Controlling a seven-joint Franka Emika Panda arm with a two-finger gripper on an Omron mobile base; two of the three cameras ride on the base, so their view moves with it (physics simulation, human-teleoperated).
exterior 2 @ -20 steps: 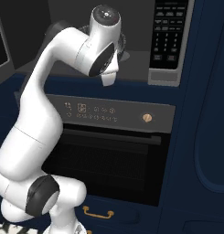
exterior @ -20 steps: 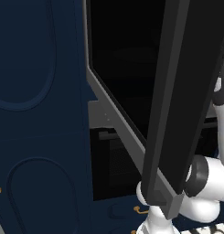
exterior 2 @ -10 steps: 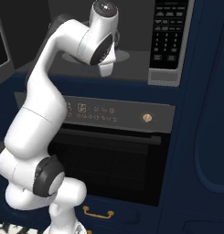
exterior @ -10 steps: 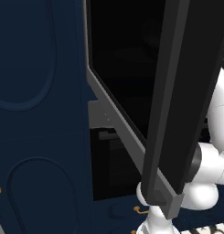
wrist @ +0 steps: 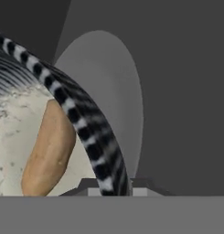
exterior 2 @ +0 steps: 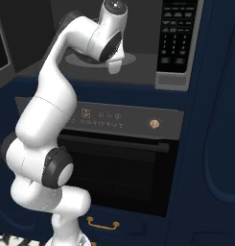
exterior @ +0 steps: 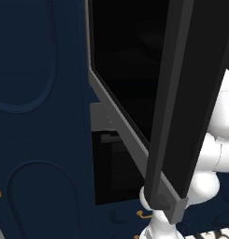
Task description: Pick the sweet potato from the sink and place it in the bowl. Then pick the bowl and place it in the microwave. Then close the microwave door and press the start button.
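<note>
One rim fills my closest look: in the hand view the black-and-white striped edge of the pale, shallow round bowl runs straight down between the dark finger tips, so I read the gripper as clamped shut on that rim. Inside the bowl lies the small orange-brown sweet potato, resting on the speckled whitish floor. Just beyond, the grey round turntable plate and the microwave floor show the bowl is already inside the cavity. Farther out, the wide black glass microwave door stands swung open beside my arm. My worry: letting go while the bowl is tilted could tip the potato out, and pulling back carelessly could clip that door.
</note>
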